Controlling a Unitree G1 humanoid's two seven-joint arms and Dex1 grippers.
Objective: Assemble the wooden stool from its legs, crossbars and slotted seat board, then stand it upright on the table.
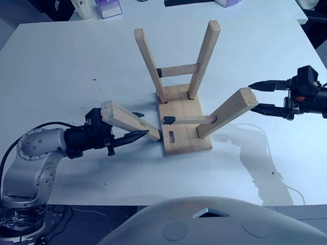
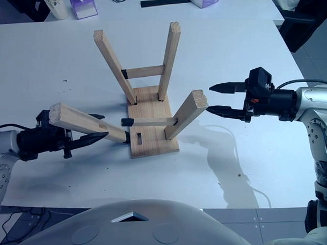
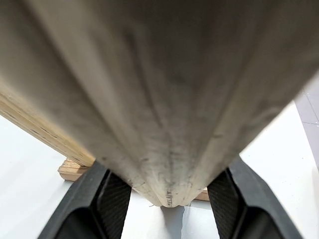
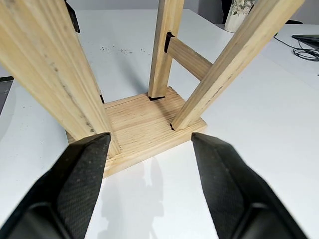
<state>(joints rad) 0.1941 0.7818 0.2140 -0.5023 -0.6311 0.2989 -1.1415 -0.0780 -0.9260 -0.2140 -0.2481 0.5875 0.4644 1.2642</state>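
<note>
Two legs, the far-left leg [image 1: 149, 64] and far-right leg [image 1: 204, 56], stand in the seat board [image 1: 187, 146], which lies flat on the table [image 1: 59, 67] at centre frame in the left eye view. The far crossbar [image 1: 178, 70] joins them. Below centre we see the near pair splayed outward. The near-left leg [image 1: 123, 118] leans toward frame left, its foot at the board's left edge beside an open slot. The near-right leg [image 1: 227, 112] leans right, and the near crossbar [image 1: 189, 120] runs between them. The left gripper [image 1: 145, 124], centre-left, is clamped on the near-left leg, one finger over and one under. The right gripper [image 1: 252, 98], at the right edge, is spread wide with its tips just beside the near-right leg's top end; we can't tell if they touch. A cup [image 1: 83, 6] and a tissue box [image 1: 108, 5] sit at top left. Right eye view: same layout. Left wrist view: the near-left leg runs down the middle, with dark fingers [image 3: 114, 199] against both sides at the bottom. Right wrist view: fingers [image 4: 75, 179] sit apart in the bottom corners, the near-right leg at left, the far pair upper right.
</note>
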